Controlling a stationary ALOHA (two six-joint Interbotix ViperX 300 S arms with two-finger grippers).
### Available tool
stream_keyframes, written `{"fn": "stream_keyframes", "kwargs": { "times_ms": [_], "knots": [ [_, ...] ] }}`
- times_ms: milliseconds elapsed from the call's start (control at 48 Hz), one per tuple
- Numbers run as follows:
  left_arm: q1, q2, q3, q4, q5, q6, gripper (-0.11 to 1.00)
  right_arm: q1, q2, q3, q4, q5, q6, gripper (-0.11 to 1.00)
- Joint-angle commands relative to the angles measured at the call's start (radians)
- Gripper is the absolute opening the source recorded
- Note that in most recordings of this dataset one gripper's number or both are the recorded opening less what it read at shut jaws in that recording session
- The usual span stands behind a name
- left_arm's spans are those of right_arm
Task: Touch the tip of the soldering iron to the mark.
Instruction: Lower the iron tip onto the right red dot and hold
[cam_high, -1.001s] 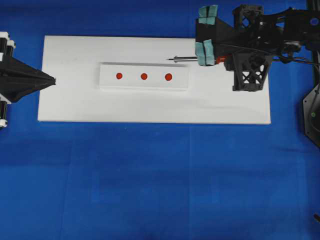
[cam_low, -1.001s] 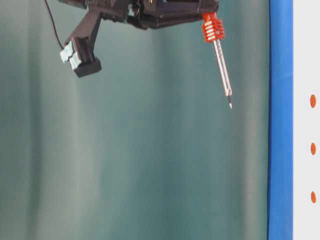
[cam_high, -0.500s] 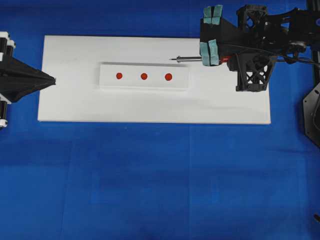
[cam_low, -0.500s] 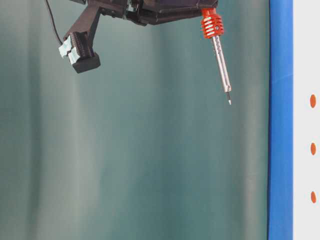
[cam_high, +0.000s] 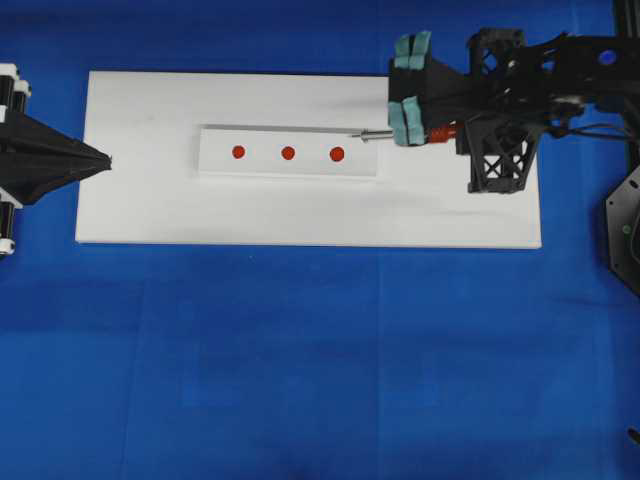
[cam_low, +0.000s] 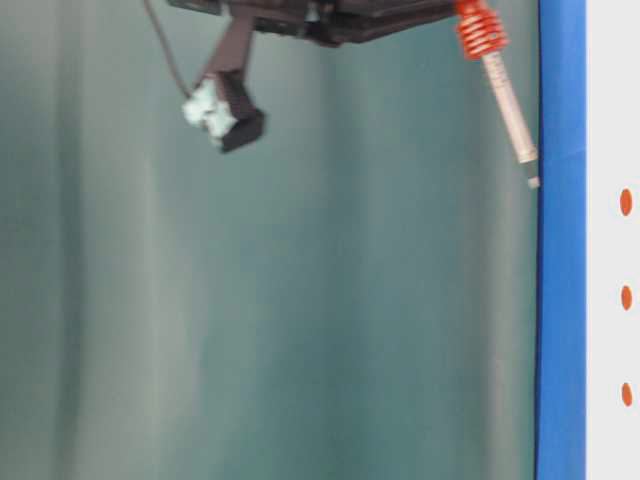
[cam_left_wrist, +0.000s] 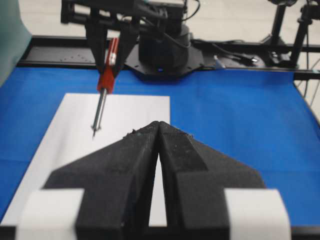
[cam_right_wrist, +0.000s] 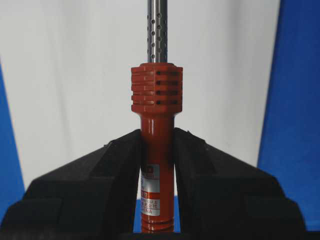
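My right gripper (cam_high: 446, 130) (cam_right_wrist: 157, 133) is shut on the red-orange handle of the soldering iron (cam_right_wrist: 157, 120). Its silver shaft (cam_high: 376, 135) (cam_low: 508, 98) points left over the white board (cam_high: 150, 210). The tip (cam_low: 533, 182) (cam_left_wrist: 93, 134) hangs just above the far right corner of the raised white strip (cam_high: 220, 165). That strip bears three red marks; the nearest mark (cam_high: 337, 154) lies a little left of and nearer than the tip, apart from it. My left gripper (cam_high: 105, 158) (cam_left_wrist: 158, 124) is shut and empty at the board's left edge.
Blue cloth (cam_high: 320, 360) covers the table around the board. The other two marks (cam_high: 288, 153) (cam_high: 238, 152) lie further left on the strip. A teal-padded bracket (cam_high: 408, 90) rides on the right arm. A black arm base (cam_left_wrist: 162, 52) and the black cord stand to the right of the board.
The right arm has lowered the iron toward the board and shifted it toward the strip. The tip now reaches the strip's corner. The left arm has stayed still.
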Motion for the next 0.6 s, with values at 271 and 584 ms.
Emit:
{"fn": "stream_keyframes", "kwargs": {
  "times_ms": [271,584],
  "knots": [
    [0.002,0.009,-0.011,0.002,-0.006,-0.002,0.02,-0.023,0.092,0.005,0.002,-0.092,0.0,0.06],
    [-0.003,0.009,-0.012,0.0,-0.005,0.002,0.02,-0.028,0.129,0.006,0.002,-0.123,-0.005,0.06]
  ]
}}
